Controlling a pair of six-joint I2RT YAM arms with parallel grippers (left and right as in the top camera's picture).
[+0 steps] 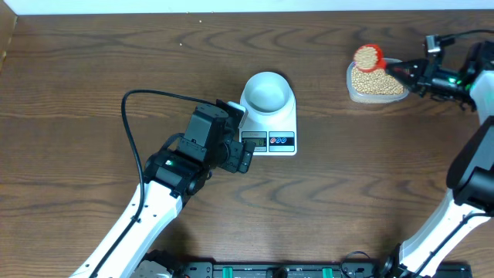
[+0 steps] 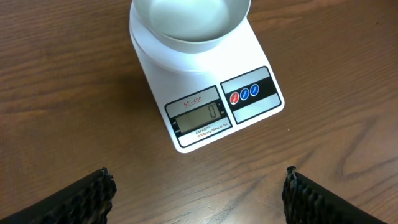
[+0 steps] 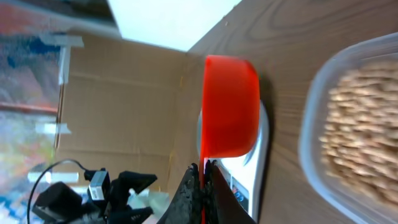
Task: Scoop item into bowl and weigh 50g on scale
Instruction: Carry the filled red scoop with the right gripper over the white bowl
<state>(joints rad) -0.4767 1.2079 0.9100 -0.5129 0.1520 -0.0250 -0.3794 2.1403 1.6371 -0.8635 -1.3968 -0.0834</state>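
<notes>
Left claw (image 1: 241,136) agape by scale (image 1: 270,123), right claw (image 3: 203,174) pinching scoop (image 3: 230,106) by tub (image 1: 350,85)

A wooden table (image 1: 93,54) fills the overhead view. A clear tub (image 1: 350,83) sits at its 2 o'clock, with a red scoop (image 1: 368,57) over the tub's 11 o'clock rim. Cardboard (image 1: 6,38) stands along the table's 9 o'clock edge.

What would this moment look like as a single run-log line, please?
left fingers open before scale | right fingers shut on red scoop, loaded with beans, at tub | bowl empty on scale | display 0
</notes>
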